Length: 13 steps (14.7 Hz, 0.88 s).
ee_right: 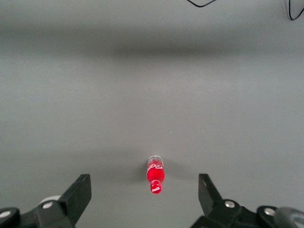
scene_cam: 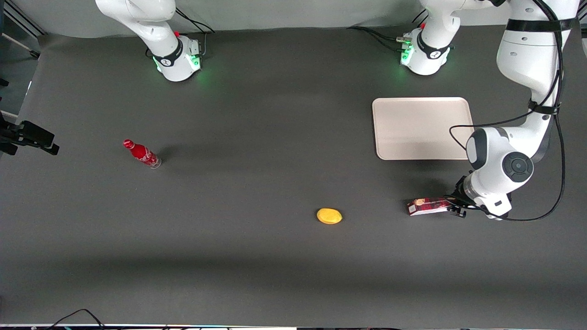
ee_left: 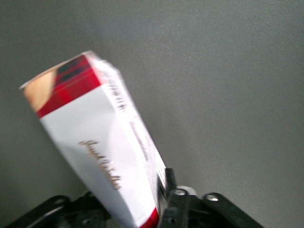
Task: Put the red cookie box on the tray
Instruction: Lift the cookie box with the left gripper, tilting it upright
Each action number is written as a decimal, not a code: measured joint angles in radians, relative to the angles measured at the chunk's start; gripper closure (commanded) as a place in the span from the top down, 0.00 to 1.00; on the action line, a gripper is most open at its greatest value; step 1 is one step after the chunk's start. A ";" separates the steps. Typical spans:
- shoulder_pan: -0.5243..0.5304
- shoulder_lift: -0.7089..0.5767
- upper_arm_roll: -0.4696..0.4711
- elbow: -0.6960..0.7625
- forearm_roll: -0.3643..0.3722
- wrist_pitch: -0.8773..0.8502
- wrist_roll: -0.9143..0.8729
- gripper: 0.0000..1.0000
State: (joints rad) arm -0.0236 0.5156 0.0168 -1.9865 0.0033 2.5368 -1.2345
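The red cookie box (scene_cam: pixel 428 206) is a long flat carton with dark red and white faces. It lies nearer the front camera than the tray (scene_cam: pixel 415 130), an off-white rectangle with rounded corners and nothing on it. My left gripper (scene_cam: pixel 455 209) holds one end of the box, which sticks out toward the parked arm's end. In the left wrist view the red cookie box (ee_left: pixel 102 147) shows a white face with gold script and runs tilted between the jaws of the gripper (ee_left: pixel 137 202). One black finger (ee_left: pixel 169 183) presses against its edge; the other finger is hidden by the carton.
A yellow rounded object (scene_cam: pixel 329 216) lies on the dark table beside the box, toward the parked arm's end. A small red bottle (scene_cam: pixel 142 154) stands much farther toward that end, and the bottle (ee_right: pixel 155 175) also appears in the right wrist view.
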 measured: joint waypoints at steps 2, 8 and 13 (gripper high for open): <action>0.000 0.000 0.000 0.005 0.000 0.001 -0.007 0.00; 0.001 -0.033 0.001 0.136 0.003 -0.208 0.021 0.00; 0.004 -0.150 0.019 0.373 0.004 -0.693 0.284 0.00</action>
State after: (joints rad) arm -0.0197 0.3658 0.0360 -1.6137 0.0069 1.8437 -0.9509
